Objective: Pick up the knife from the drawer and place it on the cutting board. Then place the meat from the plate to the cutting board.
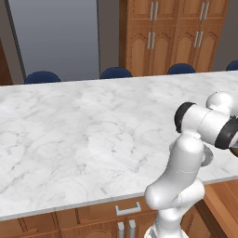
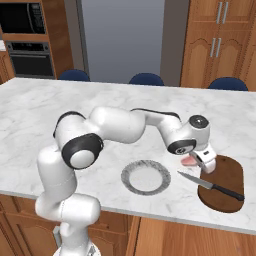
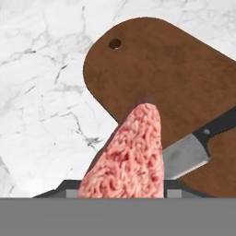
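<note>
Counted one meat (image 3: pixel 131 154) chunk, clamped in the hand (image 2: pixel 196 161) and raised over the left edge of one cutting board (image 2: pixel 231 176). One knife (image 2: pixel 212 186) lay below the hand, handle on the board (blade overhanging the table (image 2: pixel 45 107)). One plate (image 2: pixel 145 177) sat beside the hand. No readable writing.

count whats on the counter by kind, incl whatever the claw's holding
plate: 1
cutting board: 1
knife: 1, lying on the board, blade tip off its edge
meat: 1, held in the claw over the board's edge
total: 4
</note>
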